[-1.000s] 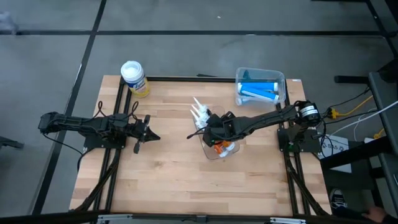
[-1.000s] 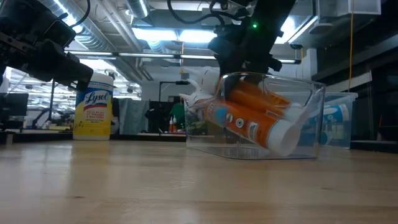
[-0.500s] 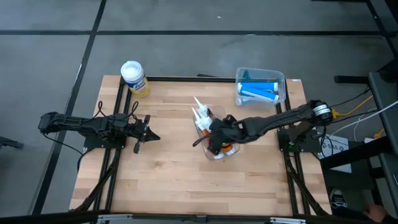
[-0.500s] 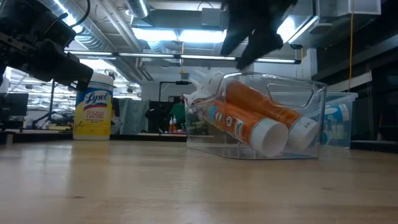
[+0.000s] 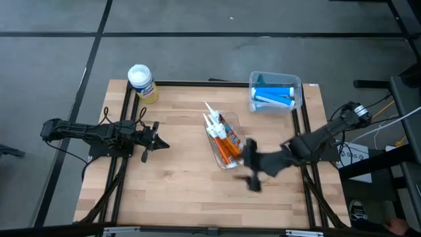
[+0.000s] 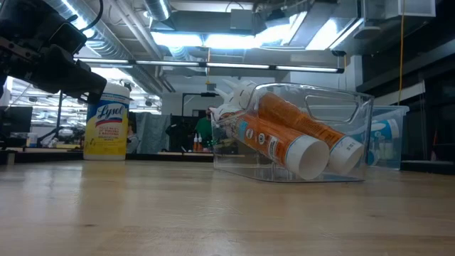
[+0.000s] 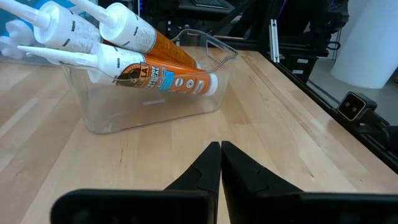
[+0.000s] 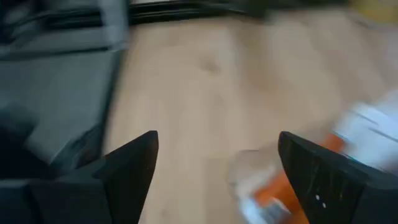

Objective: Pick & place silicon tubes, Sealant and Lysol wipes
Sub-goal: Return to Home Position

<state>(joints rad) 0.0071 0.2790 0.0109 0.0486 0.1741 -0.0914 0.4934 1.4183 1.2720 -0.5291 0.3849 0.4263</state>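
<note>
Wood planks make up the table (image 5: 177, 191), and nearest the front edge hangs the right gripper (image 5: 252, 172), just off the near right corner of the transparent bin (image 5: 239, 143) and not touching it. In its own wrist view the right gripper (image 8: 217, 168) has its two dark fingers (image 8: 130, 165) spread wide with nothing between them, bare tabletop below and a bit of orange tube at the edge. The transparent bin sits at about the middle of the table; its clear wall (image 6: 348, 107) shows the orange sealant tubes (image 6: 284, 135) lying slanted inside, white caps low and near, white nozzles poking up over the far rim. From above the orange sealant tubes (image 5: 225, 146) lie side by side along the bin's length. Level with the bin and well apart from it on the left side, the left gripper (image 5: 162, 144) points towards the bin; its wrist view shows the left gripper (image 7: 219, 163) pressed closed on nothing, with the bin (image 7: 155, 112) and tubes (image 7: 161, 68) ahead of it. Farther back, at the far right corner, a pale bin (image 5: 297, 84) holds blue tubes (image 5: 273, 97) lying flat. At the far left corner the Lysol wipes (image 5: 142, 84) stand upright on the table's edge, yellow with a white lid, seen in the low view (image 6: 106, 121) well behind the bin.
</note>
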